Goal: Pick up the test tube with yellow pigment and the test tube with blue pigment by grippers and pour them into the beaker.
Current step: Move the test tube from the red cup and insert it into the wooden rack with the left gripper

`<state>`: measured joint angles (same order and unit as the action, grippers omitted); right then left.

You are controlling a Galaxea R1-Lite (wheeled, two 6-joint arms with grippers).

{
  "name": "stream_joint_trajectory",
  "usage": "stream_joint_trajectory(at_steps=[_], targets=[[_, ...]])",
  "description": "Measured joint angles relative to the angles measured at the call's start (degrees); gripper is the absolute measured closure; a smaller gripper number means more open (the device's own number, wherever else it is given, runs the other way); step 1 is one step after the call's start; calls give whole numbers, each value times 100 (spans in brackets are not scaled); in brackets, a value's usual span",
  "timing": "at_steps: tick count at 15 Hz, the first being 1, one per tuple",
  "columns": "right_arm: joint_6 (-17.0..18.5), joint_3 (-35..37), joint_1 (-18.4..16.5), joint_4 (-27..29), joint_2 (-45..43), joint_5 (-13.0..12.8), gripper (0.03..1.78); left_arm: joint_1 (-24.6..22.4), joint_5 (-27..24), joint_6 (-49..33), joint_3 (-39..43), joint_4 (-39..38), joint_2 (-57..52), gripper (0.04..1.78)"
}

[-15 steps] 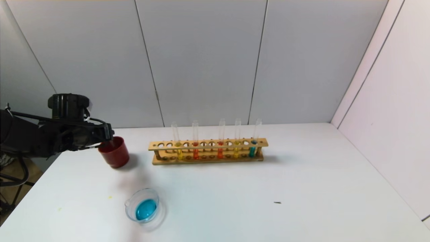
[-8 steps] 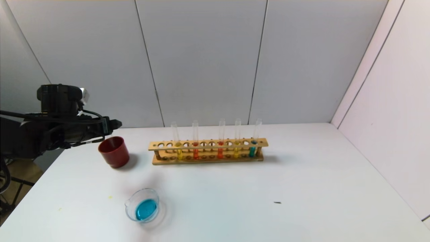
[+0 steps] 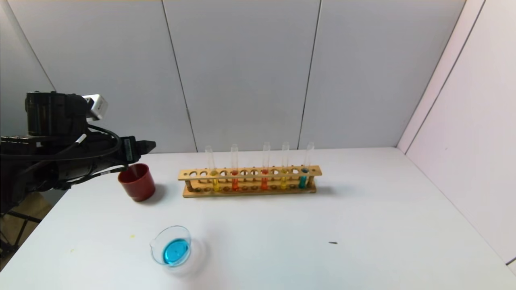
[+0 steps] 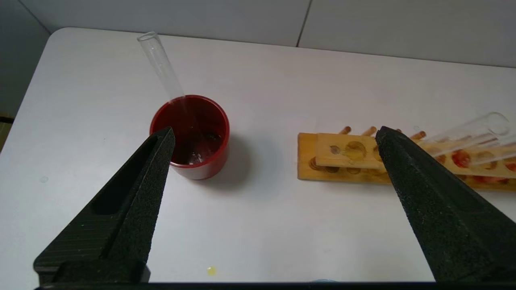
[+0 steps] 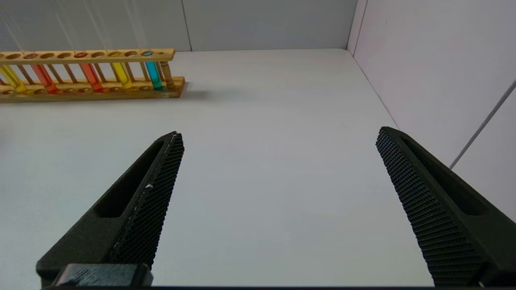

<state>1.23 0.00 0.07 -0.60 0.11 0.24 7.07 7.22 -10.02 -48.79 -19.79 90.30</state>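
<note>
- White tabletop [image 3: 363, 209] carries the beaker [image 3: 171, 250], holding blue liquid.
- Left hand [image 4: 274, 137] hovers wide open, empty, above the red cup [image 4: 193, 137].
- Only the wrist view shows an apparently empty tube [image 4: 161, 64] leaning in that cup.
- Right hand [image 5: 278, 137], out of the head view, is spread open and empty.

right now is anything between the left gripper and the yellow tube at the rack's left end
Nothing visible blocks it. The left gripper is open above the red cup, which holds an empty tube. The yellow tube stands in the rack, with bare table between cup and rack.
</note>
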Motion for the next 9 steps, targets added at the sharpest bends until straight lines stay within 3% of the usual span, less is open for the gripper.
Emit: stream_joint_trajectory(at_steps=[3, 9], targets=[[-2, 0, 0, 0, -1, 0, 7, 616, 173, -15, 218, 155, -472, 7], [-2, 0, 0, 0, 0, -2, 7, 2047, 1089, -84, 668, 100, -750, 7]])
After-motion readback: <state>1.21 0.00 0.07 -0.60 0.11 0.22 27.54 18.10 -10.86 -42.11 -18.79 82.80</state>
